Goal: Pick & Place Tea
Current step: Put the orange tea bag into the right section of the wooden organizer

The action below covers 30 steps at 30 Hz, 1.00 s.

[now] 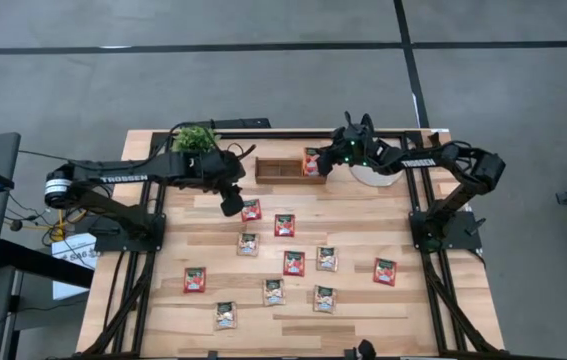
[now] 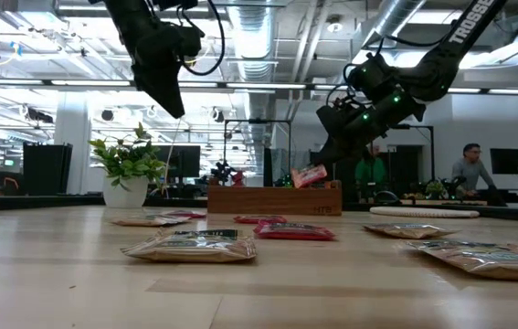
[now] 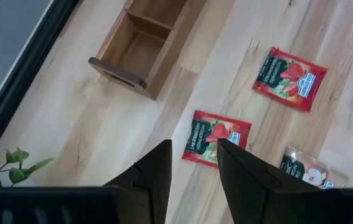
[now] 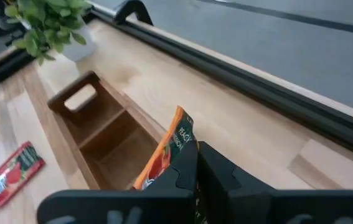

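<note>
two arms are seen over the wooden counter (image 1: 163,300) in the high view. at the upper left of that frame, a potted plant (image 1: 195,138) stands near the counter's back edge. just right of it and a little lower, the left end effector (image 1: 231,203) hangs above the boards with its dark fingers (image 3: 154,177) parted and nothing between them; in the left wrist view a red sachet (image 3: 216,138) lies on the counter just beyond the fingertips, and a second red sachet (image 3: 289,70) lies further off.

across the middle and lower part of the high view, the loose tea sachets are scattered flat on the counter, red ones and pale ones mixed, from a red one at lower left (image 1: 195,280) to a red one at lower right (image 1: 385,271).

at upper centre, the long wooden tray (image 1: 281,168) lies along the back of the counter. at its right end, the right end effector (image 1: 320,165) is clenched on an orange sachet (image 4: 167,155), which is held tilted on edge above the tray's compartments. in the low view the sachet (image 2: 309,175) is seen just above the tray's top edge (image 2: 274,197). a round pale disc (image 1: 373,176) is partly hidden under the right arm.
</note>
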Available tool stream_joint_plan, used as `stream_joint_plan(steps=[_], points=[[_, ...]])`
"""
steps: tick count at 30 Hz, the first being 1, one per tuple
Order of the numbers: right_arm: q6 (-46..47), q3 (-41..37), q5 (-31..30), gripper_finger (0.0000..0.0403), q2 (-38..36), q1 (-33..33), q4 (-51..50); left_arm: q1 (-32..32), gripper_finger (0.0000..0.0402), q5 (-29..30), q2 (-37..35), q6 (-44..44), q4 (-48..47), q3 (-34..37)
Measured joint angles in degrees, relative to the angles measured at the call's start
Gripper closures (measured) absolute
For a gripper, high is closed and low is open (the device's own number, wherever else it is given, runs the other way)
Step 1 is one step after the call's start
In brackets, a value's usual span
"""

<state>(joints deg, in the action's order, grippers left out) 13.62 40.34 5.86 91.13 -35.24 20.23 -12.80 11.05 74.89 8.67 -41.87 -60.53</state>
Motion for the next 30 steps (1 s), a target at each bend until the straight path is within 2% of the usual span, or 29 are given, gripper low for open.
stream_joint_plan(steps=[12,24,30], points=[[-6.5,0.0,-2.4,0.0403,-1.8,-0.2,-0.5,0.0,0.0280,0.1,0.0,0.0,0.1,0.4],[-10.6,0.0,-1.7,0.0403,-3.5,1.9,-2.9,0.0,0.0280,0.0,0.0,1.5,1.8,0.4],[-11.2,0.0,-4.7,0.0403,-3.5,2.9,-3.1,0.0,0.0280,-0.1,0.0,1.5,2.8,0.4]])
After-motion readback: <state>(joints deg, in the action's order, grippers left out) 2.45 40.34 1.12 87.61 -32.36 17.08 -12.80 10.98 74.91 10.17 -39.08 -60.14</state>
